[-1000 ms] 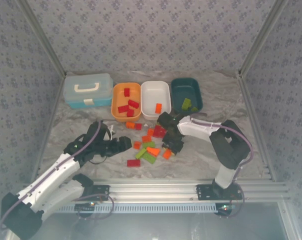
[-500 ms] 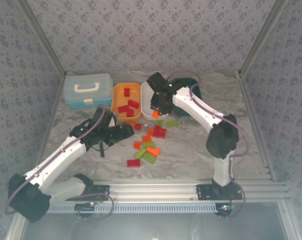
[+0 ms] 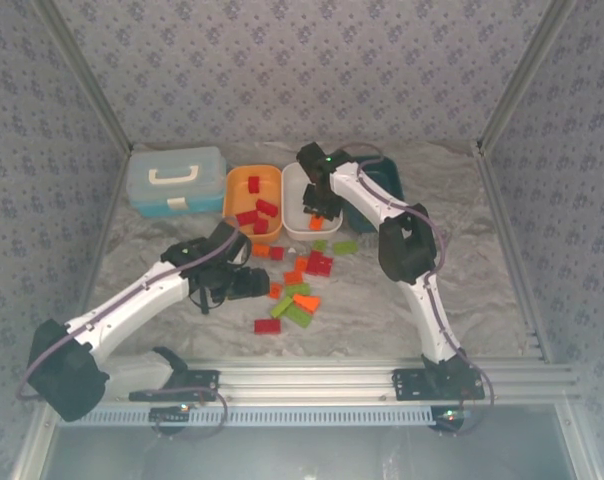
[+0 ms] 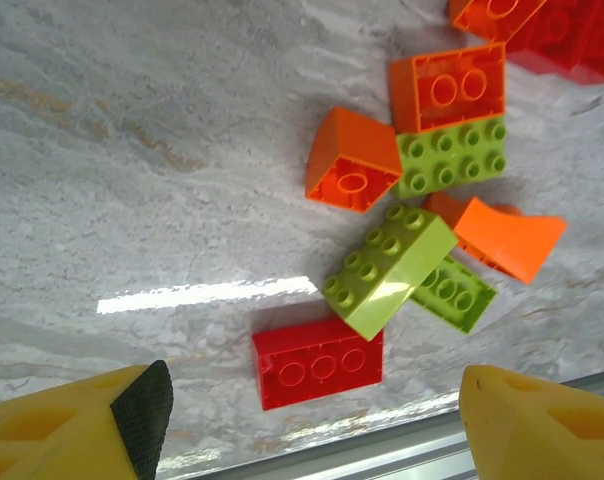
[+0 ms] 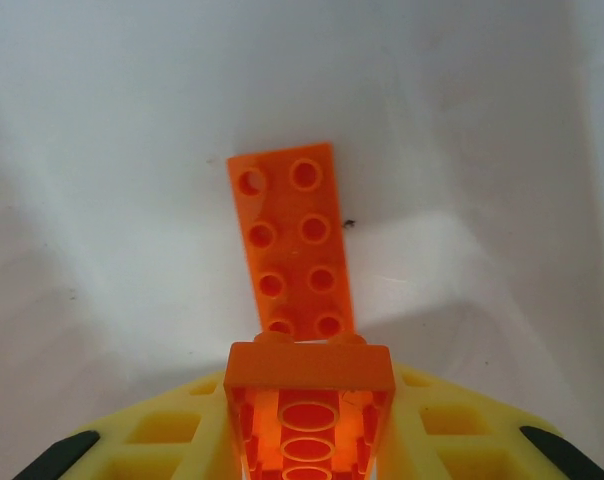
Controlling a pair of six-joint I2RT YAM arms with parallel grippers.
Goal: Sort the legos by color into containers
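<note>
My right gripper (image 5: 310, 440) is shut on an orange lego (image 5: 310, 400) and hangs over the white container (image 3: 298, 180). A flat orange lego (image 5: 292, 245) lies on the white floor just ahead of it. Loose red, orange and lime legos (image 3: 302, 285) lie in a pile at mid-table. My left gripper (image 4: 312, 425) is open and well above the table at the left side of the pile, with a red lego (image 4: 319, 363) on the table between its fingers and a lime lego (image 4: 390, 268) beyond. The orange container (image 3: 236, 190) holds red legos. My right arm partly hides the teal container (image 3: 392, 185).
A light blue lidded case (image 3: 175, 180) stands left of the orange container. The metal rail (image 3: 312, 375) runs along the table's near edge, close below the red lego. Patterned walls close in the back and both sides.
My right arm swung from the pile up to the white container with the orange lego in its grip. My left gripper stayed beside the pile.
</note>
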